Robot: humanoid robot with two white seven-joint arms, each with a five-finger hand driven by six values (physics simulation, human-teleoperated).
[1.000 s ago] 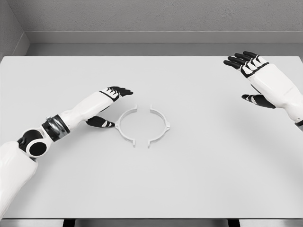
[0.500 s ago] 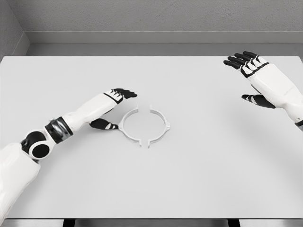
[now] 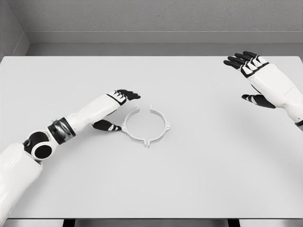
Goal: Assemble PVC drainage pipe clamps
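Clamp halves beside the left robot hand, mid-frame

The two clamp halves (image 3: 146, 125) form a near-closed ring on the worktop (image 3: 199, 179); the left robot hand (image 3: 115, 109), fingers spread, touches its left edge. The right robot hand (image 3: 251, 75) hovers wide, upper right.

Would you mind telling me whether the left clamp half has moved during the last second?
Yes. The left clamp half slid right, closing against the stationary right clamp half, pushed by the left hand.
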